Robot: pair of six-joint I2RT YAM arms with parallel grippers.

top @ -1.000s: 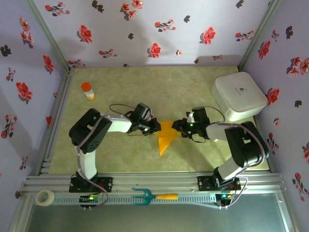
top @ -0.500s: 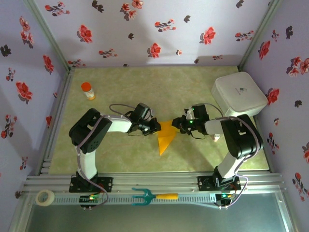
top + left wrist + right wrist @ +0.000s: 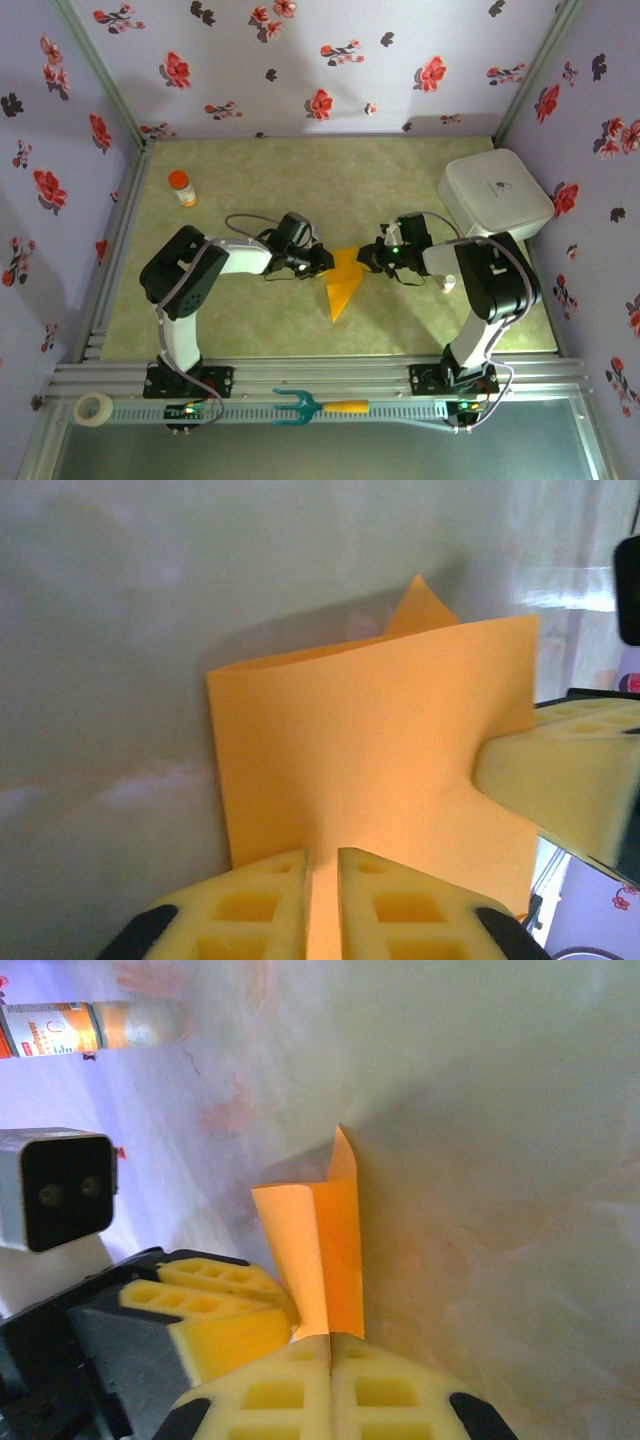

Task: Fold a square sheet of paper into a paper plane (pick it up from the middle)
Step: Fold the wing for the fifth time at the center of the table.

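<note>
Orange-yellow paper [image 3: 342,288], folded, rests on the counter [image 3: 300,180]; right end effector [image 3: 330,1345] pinches one edge, left end effector [image 3: 322,858] sits slightly spread around the opposite edge.

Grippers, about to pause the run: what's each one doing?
Left gripper: nearly closed around the folded paper, grip unclear.
Right gripper: shut on the folded paper.
</note>
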